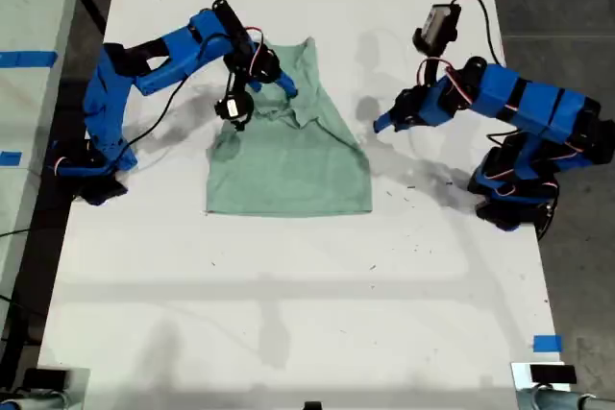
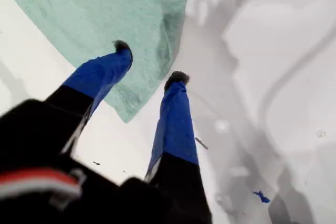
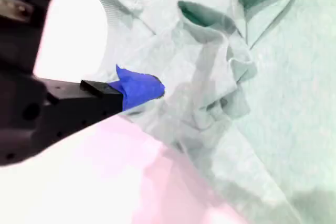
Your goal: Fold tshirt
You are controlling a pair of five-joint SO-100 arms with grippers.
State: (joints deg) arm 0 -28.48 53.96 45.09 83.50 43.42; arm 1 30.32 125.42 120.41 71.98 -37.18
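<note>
Mint-green cloth is lying near the middle of the white table (image 1: 288, 295): the tshirt (image 1: 288, 165), partly folded, with its straight lower hem towards the camera and bunched folds at its far end. No writing or label is showing on it.

Going from the exterior view's left, blue tape (image 1: 27, 59) is sticking to a neighbouring surface at that edge. Next, my second gripper (image 1: 284, 86) is reaching over the shirt's far, crumpled part; its blue fingertip (image 3: 137, 87) is pressing into the folds, but I cannot tell whether its jaws are closed on cloth.

Towards the exterior view's right, my first gripper (image 1: 381, 124) is hovering just off the shirt's edge, jaws spread apart and holding nothing, with one fingertip (image 2: 122, 46) over the cloth's border.

Wide bare tabletop is lying open on the near side of the shirt.
</note>
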